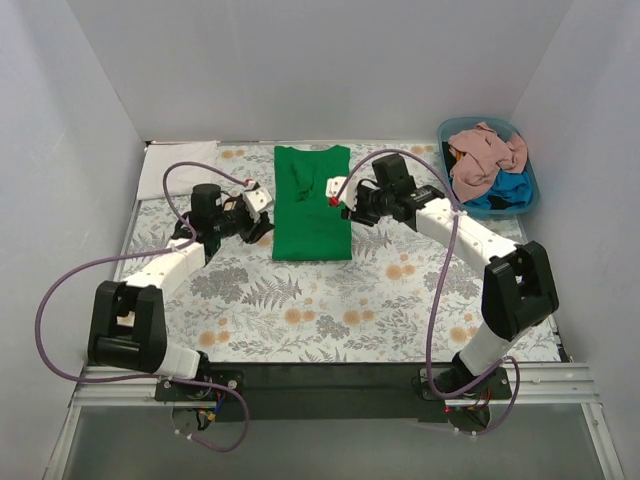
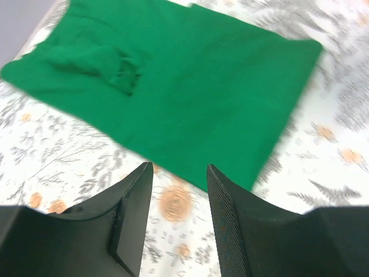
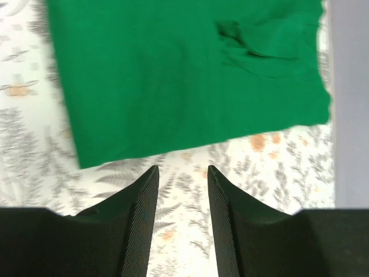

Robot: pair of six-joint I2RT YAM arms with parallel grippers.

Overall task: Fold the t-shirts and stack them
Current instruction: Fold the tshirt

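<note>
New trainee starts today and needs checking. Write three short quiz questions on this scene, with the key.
1. True or false: the right gripper is clamped on the green t-shirt.
2. The left gripper is: A) shut on cloth; B) open, holding nothing; C) out of every view.
3. What colours are the crumpled clothes in the blue tub?
Key: 1 false; 2 B; 3 salmon-pink and blue.

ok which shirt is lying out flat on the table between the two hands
The bright green t-shirt, spread flat on the floral cloth. The salmon-pink shirt and blue shirt lie crumpled in the blue tub at the far right.
</note>
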